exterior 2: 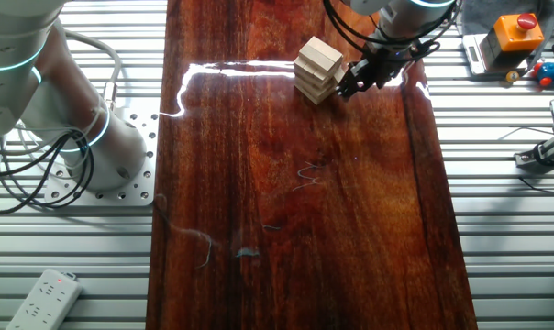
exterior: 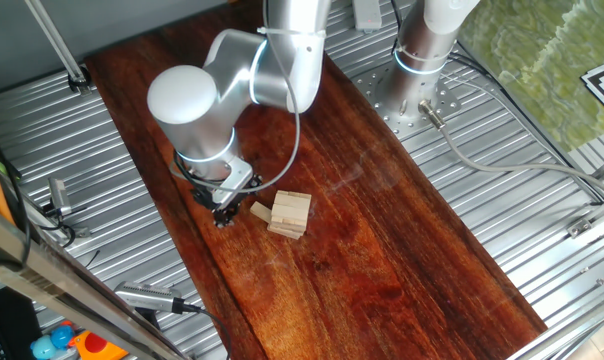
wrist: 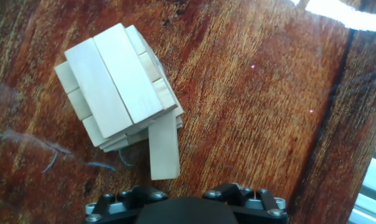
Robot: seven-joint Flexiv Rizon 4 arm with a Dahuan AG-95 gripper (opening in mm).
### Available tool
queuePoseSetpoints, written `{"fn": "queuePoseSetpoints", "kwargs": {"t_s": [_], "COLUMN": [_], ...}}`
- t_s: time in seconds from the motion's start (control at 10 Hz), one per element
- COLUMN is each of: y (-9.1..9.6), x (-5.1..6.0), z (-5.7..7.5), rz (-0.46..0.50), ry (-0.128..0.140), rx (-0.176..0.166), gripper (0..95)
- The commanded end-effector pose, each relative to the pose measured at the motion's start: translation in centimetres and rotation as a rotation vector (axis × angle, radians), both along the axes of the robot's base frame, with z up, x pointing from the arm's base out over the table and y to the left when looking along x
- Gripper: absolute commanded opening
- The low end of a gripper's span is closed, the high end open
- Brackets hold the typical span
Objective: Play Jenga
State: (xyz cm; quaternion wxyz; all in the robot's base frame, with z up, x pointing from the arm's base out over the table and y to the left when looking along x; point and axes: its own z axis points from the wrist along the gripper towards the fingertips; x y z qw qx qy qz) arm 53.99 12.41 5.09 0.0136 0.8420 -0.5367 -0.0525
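Observation:
The Jenga (exterior: 290, 212) is a small stack of pale wooden blocks in crosswise layers on the dark wooden table (exterior: 402, 250). It also shows in the other fixed view, Jenga (exterior 2: 317, 66), and in the hand view, Jenga (wrist: 116, 84). One low block (wrist: 164, 149) sticks half out of the stack toward my hand, block (exterior: 260, 211). My gripper (exterior: 223, 216) hangs just left of that block and a little apart from it. Its black tip, gripper (exterior 2: 344, 88), is wide open with the fingers apart and nothing between them. The hand view shows only the gripper's base.
A second arm's base (exterior: 420, 60) stands at the table's far right with cables trailing over the ribbed metal. Tools (exterior: 147, 298) lie on the metal left of the board. A box with a red button (exterior 2: 518, 35) sits beyond the table's edge.

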Motion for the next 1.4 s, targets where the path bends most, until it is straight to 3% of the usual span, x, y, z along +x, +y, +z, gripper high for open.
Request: {"fn": "queuePoseSetpoints", "kwargs": {"t_s": [0.1,0.6,1.4], "y": [0.01,0.01,0.01], "x": [-0.04,-0.04,-0.04], "z": [0.09,0.09,0.09], "rz": [-0.003,0.01,0.083], "ry": [-0.001,-0.029,-0.031], "rx": [-0.001,-0.007,0.019], "gripper": [76.0,76.0,76.0]}}
